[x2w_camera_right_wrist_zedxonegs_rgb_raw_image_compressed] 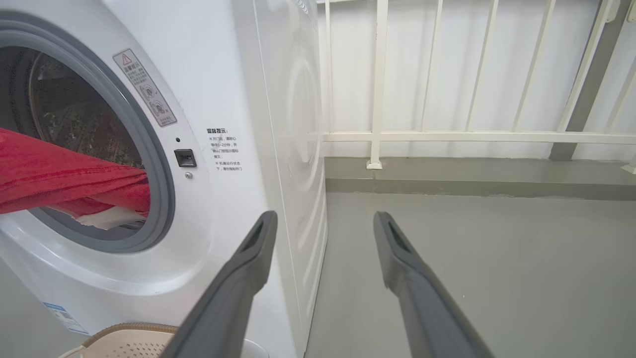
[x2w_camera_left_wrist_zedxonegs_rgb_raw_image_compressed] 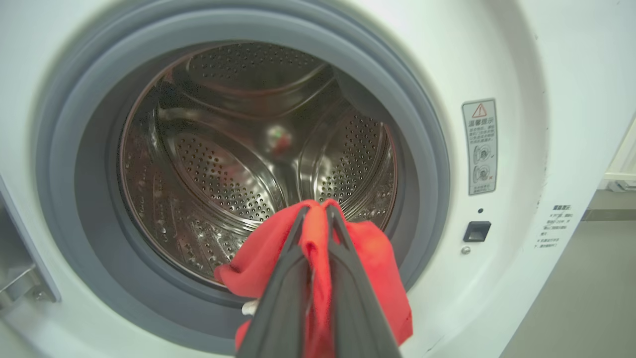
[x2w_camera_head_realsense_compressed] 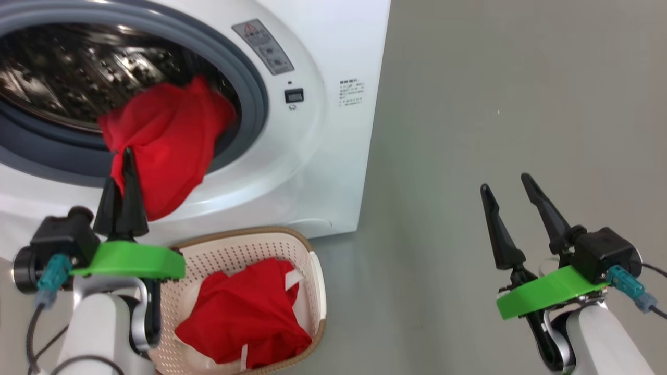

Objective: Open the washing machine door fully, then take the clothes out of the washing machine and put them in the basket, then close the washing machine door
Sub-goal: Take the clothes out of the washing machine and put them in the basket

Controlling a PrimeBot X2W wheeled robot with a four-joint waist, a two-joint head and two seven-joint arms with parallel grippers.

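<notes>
Red garment (x2w_camera_head_realsense_compressed: pixel 167 135) droops limp from the mouth of the washer (x2w_camera_head_realsense_compressed: pixel 323 156), just above the basket (x2w_camera_head_realsense_compressed: pixel 319 281). Our left gripper (x2w_camera_head_realsense_compressed: pixel 121 166) pinches a bunched fold; our right gripper (x2w_camera_head_realsense_compressed: pixel 504 182) hangs spread. Soft and light, we'd say: best gripped by gathered cloth.

A smooth, matt grey floor (x2w_camera_head_realsense_compressed: pixel 495 104) takes the right half of the head view and the lower right of the right wrist view, marked by a few small pale specks. Across the upper right of the right wrist view runs a cream-white railing (x2w_camera_right_wrist_zedxonegs_rgb_raw_image_compressed: pixel 380 74) of thin upright bars joined by one horizontal rail. One upright's foot plate (x2w_camera_right_wrist_zedxonegs_rgb_raw_image_compressed: pixel 373 164) sits on a low grey kerb (x2w_camera_right_wrist_zedxonegs_rgb_raw_image_compressed: pixel 472 175) along the floor's far edge. Behind the bars stands a white ribbed wall (x2w_camera_right_wrist_zedxonegs_rgb_raw_image_compressed: pixel 447 59). A grey post (x2w_camera_right_wrist_zedxonegs_rgb_raw_image_compressed: pixel 586 79) slants at the far upper right.
</notes>
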